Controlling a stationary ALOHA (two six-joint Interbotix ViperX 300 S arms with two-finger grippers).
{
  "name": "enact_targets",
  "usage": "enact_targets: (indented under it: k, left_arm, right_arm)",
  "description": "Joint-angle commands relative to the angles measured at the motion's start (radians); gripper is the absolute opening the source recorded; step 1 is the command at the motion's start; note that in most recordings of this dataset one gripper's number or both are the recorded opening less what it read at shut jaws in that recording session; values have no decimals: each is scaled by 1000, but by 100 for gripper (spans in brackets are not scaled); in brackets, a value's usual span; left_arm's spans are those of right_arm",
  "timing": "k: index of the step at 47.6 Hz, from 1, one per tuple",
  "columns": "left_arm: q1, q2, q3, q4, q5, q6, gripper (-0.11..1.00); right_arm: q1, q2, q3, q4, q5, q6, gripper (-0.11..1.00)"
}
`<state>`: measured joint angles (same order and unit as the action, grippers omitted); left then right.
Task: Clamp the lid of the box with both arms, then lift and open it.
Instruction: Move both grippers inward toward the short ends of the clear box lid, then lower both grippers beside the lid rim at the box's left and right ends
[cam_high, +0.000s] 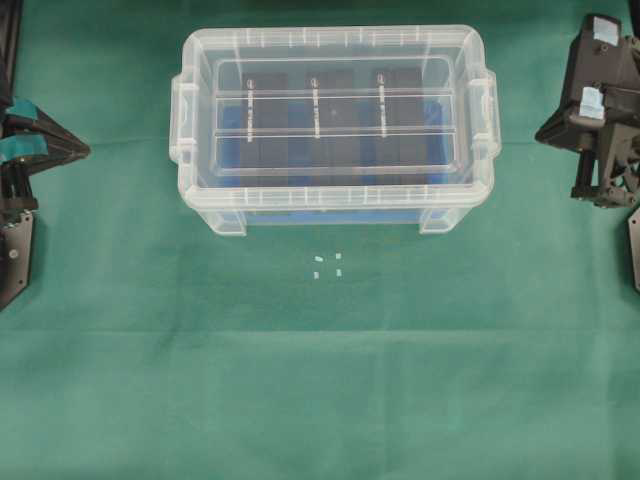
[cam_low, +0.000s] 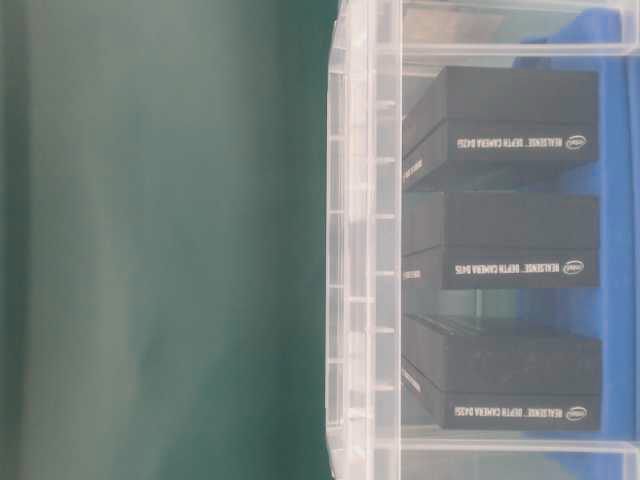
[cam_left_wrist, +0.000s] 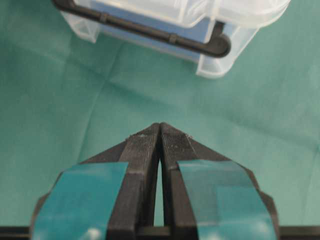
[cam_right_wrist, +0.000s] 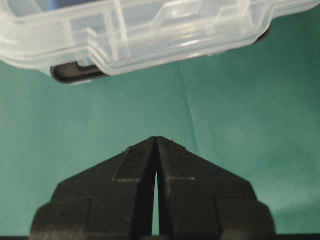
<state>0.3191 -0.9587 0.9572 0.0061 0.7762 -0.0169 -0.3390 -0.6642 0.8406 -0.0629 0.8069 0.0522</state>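
The left claw (cam_left_wrist: 160, 131) is clenched, its two tapered fingers meeting at the tips with nothing between them; each finger carries one strip of teal tape (cam_left_wrist: 82, 197). It hangs over green cloth, well apart from the box (cam_left_wrist: 220, 47), whose black side handle (cam_left_wrist: 150, 31) faces it. The right claw (cam_right_wrist: 156, 142) is likewise clenched on nothing, two plain black fingers pressed tip to tip, pointing at the other end of the box, where a second dark handle (cam_right_wrist: 75, 73) shows under the rim.

From overhead, the two arms sit at opposite edges of the bench (cam_high: 320, 400), the left arm (cam_high: 30, 150) and the right arm (cam_high: 600, 110), with one box (cam_high: 335, 205) between them, toward the far side. One lid (cam_high: 335, 45) lies closed on top of it. Three black packs (cam_low: 505, 125) stand side by side inside on the blue liner (cam_low: 610, 200). Four small white marks (cam_high: 328, 265) sit on the cloth just in front of the box.
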Motion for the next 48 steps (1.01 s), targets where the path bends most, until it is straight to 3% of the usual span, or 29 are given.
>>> enact_targets:
  k: [1, 9, 17, 31, 48]
  left_arm:
    - [9, 9, -25, 3, 2, 0, 1]
    - [15, 26, -26, 8, 0, 2, 1]
    - [44, 117, -35, 11, -9, 17, 1]
    - [100, 262, -91, 12, -41, 103, 1]
    - [135, 353, -144, 12, -40, 149, 1]
  right_arm:
    - [-5, 2, -32, -5, 0, 3, 0]
    - [-5, 3, -32, -9, 0, 3, 0]
    - [-9, 5, -34, -48, 0, 3, 0]
    - [-72, 58, -51, -104, -23, -6, 0]
    - [-92, 95, -64, -117, -21, -15, 0]
